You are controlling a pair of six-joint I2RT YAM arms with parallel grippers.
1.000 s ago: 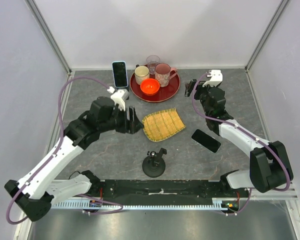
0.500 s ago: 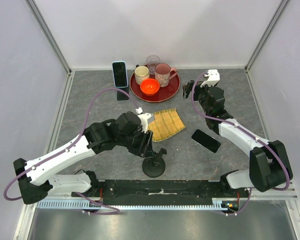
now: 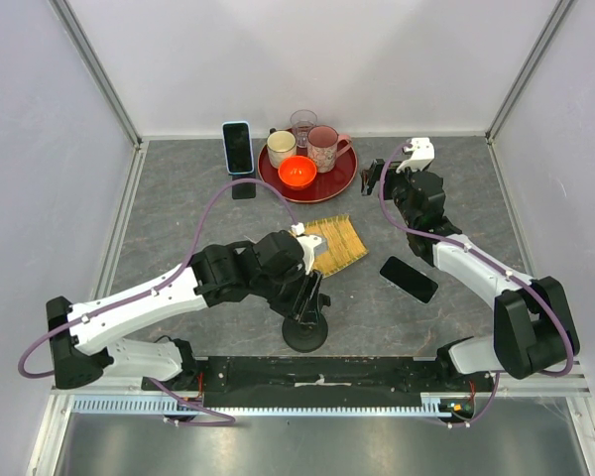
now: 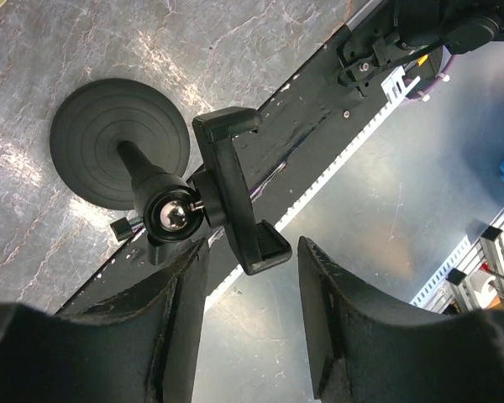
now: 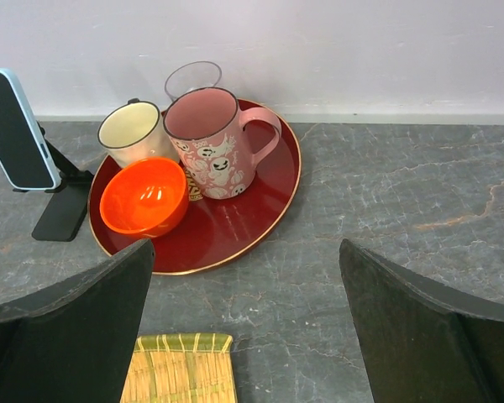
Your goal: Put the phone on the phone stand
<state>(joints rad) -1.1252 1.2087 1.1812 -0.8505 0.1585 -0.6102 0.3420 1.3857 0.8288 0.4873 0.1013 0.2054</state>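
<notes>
So the black phone (image 3: 409,279) is lying flat on the grey table (image 3: 178,218), over on the right side, just beside the right arm's forearm and nowhere near being picked up. Nothing is touching it.

The phone stand (image 3: 304,329) sits at the near edge, front and centre, well apart from the phone. It has a round base (image 4: 109,143), a short post with a ball joint, and the clamp (image 4: 233,189) tilted off to one side. The left gripper (image 4: 252,248) is right down on it. Its jaws are spread fairly wide, and the lower end of the clamp sits in the gap between the fingers (image 4: 181,302). It doesn't look squeezed to me, there's daylight on both sides.

The right gripper (image 5: 245,243) is up toward the back right, spread wide with nothing in it, pointing at the red tray (image 5: 235,243). On that tray there's an orange bowl (image 5: 143,197), a pink mug (image 5: 210,143), a cream cup (image 5: 133,130) and a clear glass (image 5: 193,80) at the back.

Left of the tray, a blue-cased phone (image 3: 237,146) is propped upright on its own little black stand (image 5: 60,214). A bamboo mat (image 3: 339,243) lies between the tray and the stand up front, partly under the left arm's wrist.
</notes>
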